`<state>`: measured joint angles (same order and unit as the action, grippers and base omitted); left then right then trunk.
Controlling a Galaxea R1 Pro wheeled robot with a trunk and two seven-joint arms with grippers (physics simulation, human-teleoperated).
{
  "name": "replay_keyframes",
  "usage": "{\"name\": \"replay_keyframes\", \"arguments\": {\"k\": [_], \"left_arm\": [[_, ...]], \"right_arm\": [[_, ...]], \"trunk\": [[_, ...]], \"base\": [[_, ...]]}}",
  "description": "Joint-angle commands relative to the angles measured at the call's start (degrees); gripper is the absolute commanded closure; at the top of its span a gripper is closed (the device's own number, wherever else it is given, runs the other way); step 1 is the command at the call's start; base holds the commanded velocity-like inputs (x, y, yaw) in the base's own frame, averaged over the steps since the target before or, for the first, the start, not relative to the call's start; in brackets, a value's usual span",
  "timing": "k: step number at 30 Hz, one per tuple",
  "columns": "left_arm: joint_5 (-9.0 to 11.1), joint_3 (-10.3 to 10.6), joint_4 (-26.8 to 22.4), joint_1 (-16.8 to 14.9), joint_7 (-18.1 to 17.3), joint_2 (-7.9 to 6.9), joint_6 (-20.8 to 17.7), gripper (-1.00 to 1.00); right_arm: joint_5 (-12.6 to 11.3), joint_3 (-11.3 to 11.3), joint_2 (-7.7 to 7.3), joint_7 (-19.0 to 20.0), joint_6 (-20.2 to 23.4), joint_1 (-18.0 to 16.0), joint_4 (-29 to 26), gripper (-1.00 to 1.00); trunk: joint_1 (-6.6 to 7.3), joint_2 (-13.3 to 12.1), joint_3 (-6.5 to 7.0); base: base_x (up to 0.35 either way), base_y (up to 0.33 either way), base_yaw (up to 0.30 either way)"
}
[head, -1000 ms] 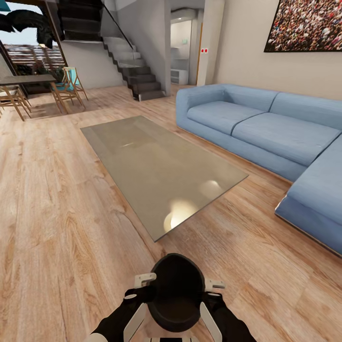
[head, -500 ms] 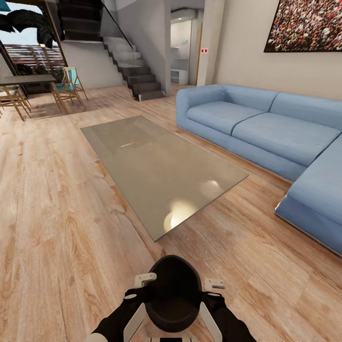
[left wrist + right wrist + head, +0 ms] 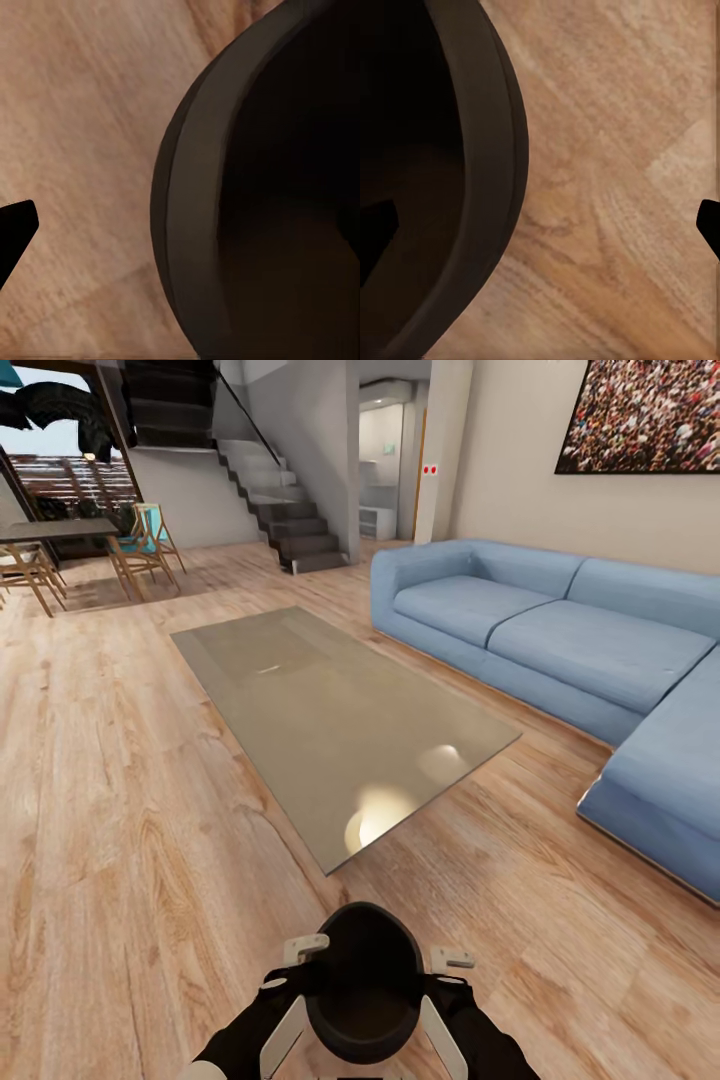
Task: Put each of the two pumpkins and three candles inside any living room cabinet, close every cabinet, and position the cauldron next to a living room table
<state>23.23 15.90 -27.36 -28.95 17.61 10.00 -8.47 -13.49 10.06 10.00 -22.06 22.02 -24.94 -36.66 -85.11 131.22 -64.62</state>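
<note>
- While the robot faces the living room, the cauldron [image 3: 364, 984] sits low and near, between both grippers, its wide mouth up, on the plank floor [image 3: 120, 840].
- Left gripper [image 3: 300, 965]: one finger lies inside the rim and one outside, wide open, not gripping the cauldron wall on the left.
- Right gripper [image 3: 448, 972]: same arrangement on the right wall, one finger in, one out.
- Coffee table [image 3: 340, 710]: greyish glass top, bare, lamp glints near its near corner; it stands just beyond the cauldron, a strip of floor between.
- Task standing, as judged: the cauldron is set down on the floor and released; its placing beside the table looks close. Whether pumpkins and candles are stowed and cabinets shut cannot be told.
- Room, right: blue corner sofa [image 3: 560, 650], framed crowd picture [image 3: 645, 415] on the wall above.
- Room, far: dark staircase [image 3: 270, 500] and a doorway [image 3: 385, 460].
- Room, far left: dining table [image 3: 55, 530] with wooden chairs [image 3: 140, 545].
- Surface: light wood planks, level, unobstructed between cauldron and table.
</note>
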Motion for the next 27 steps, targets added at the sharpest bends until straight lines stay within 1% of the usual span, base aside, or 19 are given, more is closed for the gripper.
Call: {"name": "replay_keyframes", "arguments": {"k": [1,2,6,10,24,27], "left_arm": [[1.1,0.2,-0.1,0.0,0.4,0.00,-0.4,-1.00],[2.0,0.2,-0.1,0.0,0.4,0.00,-0.5,-1.00],[2.9,0.2,-0.2,0.0,0.4,0.00,-0.7,-1.00],[3.1,0.2,-0.2,0.0,0.3,0.00,-0.8,-1.00],[3.1,0.1,-0.2,0.0,0.3,0.00,-1.5,-1.00],[3.1,0.2,-0.3,0.0,0.4,0.00,-1.7,-1.00]], "right_arm": [[-0.4,0.1,0.00,-0.4,0.2,0.0,-0.1,-1.00],[-0.4,0.1,0.00,-0.4,0.2,0.0,-0.1,-1.00],[-0.4,0.1,0.00,-0.4,0.2,0.0,-0.1,-1.00],[-0.4,0.1,0.00,-0.4,0.2,0.0,-0.1,-1.00],[-0.4,0.1,0.00,-0.5,0.2,0.0,-0.1,-1.00],[-0.4,0.1,0.00,-0.5,0.2,0.0,-0.1,-1.00]], "trunk": [[0.23,-0.4,0.14],[0.45,-0.8,0.32],[1.33,-2.4,1.04],[2.21,-4.0,1.75],[5.29,-9.6,4.27],[5.94,-10.8,4.81]], "base": [[0.000,0.000,0.000],[0.000,0.000,0.000],[-0.023,0.000,0.000],[-0.181,0.000,0.000],[-0.015,0.000,0.000],[-0.175,0.000,0.000]]}}
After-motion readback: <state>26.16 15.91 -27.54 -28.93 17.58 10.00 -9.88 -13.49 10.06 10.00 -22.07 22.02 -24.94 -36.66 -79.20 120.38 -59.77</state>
